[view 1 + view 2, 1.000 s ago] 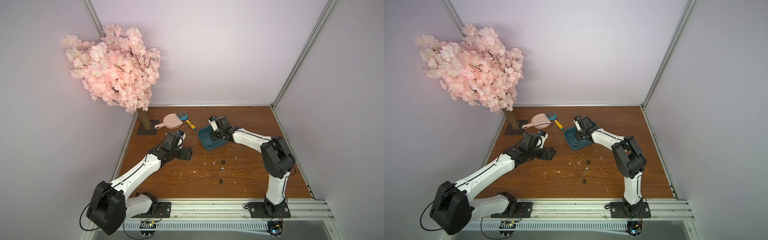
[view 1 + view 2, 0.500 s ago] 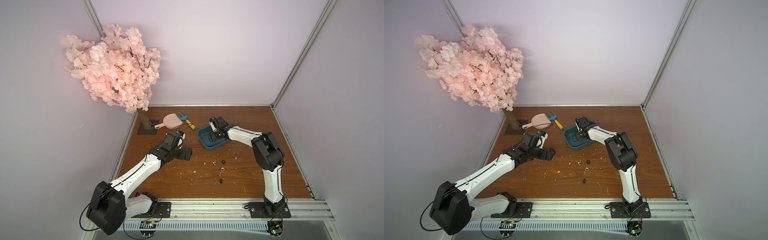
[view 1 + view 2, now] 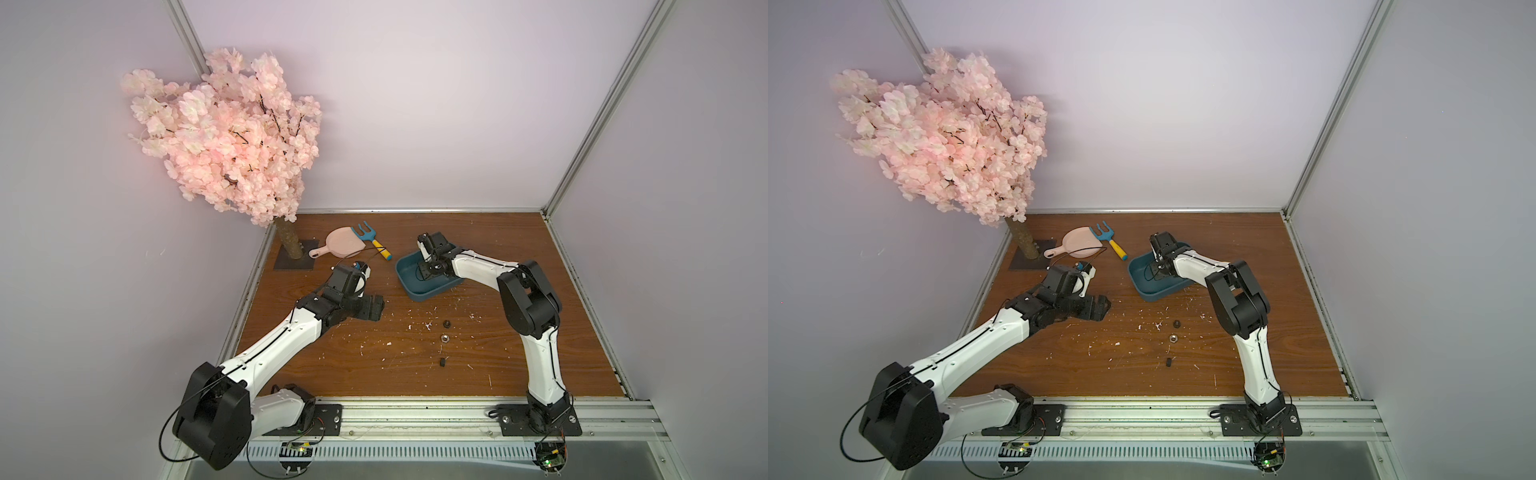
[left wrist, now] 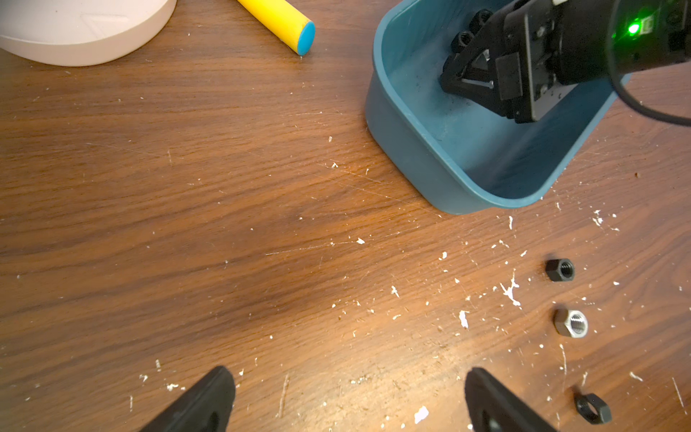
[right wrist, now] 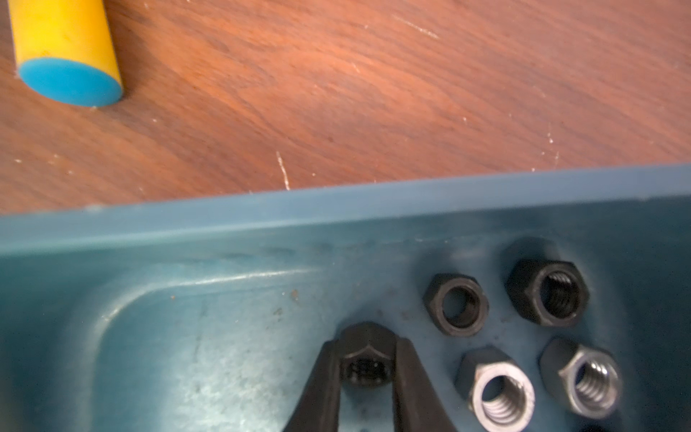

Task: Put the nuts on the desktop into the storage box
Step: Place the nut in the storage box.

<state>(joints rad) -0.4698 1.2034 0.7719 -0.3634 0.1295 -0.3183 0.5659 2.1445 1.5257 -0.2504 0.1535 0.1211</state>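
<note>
The scuffed wooden desktop carries the storage box toward its far side, and my right arm reaches down into it. Inside the tub, the right gripper is pinched on a black nut, gripped from both sides with its threaded hole facing the wrist camera. It sits close to the wall, just beside four nuts already lying on the floor, two black and two silver. The left gripper hovers over bare wood with its jaws spread wide and nothing between them. Three nuts lie on the board in a loose row on the near side of the box, apart from one another: black, silver, black.

The step in hand, as I judge it, is the drop. Whether the held nut touches the tub floor I cannot tell from the wrist view. I want it low before I part the jaws, so it does not bounce or roll over the shallow rim. I would open only a little, clear of the four neighbours. Then I would lift straight up, keeping the fingers off the wall so the light tub does not slide.
</note>
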